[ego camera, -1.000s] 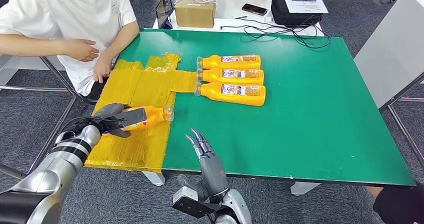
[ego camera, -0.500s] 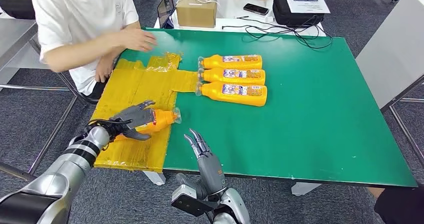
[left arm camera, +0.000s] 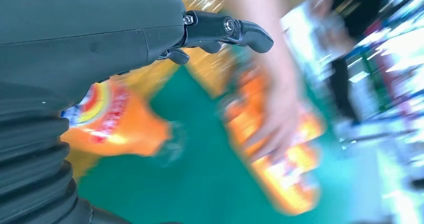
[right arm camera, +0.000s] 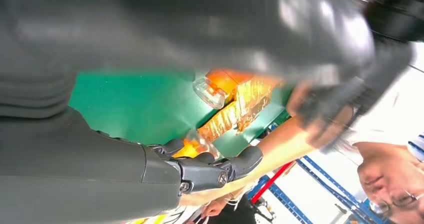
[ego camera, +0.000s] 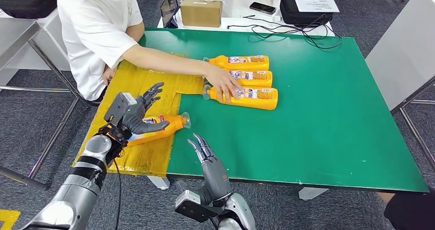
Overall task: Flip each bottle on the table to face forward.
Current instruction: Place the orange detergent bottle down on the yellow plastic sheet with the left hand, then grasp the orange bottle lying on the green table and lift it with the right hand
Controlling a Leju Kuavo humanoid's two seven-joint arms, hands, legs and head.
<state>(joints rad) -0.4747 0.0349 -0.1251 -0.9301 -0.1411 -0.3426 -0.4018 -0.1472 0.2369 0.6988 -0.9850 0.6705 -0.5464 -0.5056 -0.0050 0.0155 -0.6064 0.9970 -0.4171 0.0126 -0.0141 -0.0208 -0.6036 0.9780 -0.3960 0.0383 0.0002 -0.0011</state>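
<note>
While a person's hand (ego camera: 221, 82) covers the bottle row (ego camera: 245, 76), both robot hands hover open.

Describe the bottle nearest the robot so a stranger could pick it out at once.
Start from the green table and go to the yellow sheet covering its left end. One orange bottle lies on its side there, clear cap pointing onto the green, with the robot's left hand over it. Unlike the three bottles grouped mid-table under a person's hand, it lies alone.

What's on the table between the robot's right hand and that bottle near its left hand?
Nothing: in the head view, bare green table separates the right hand from the bottle.
</note>
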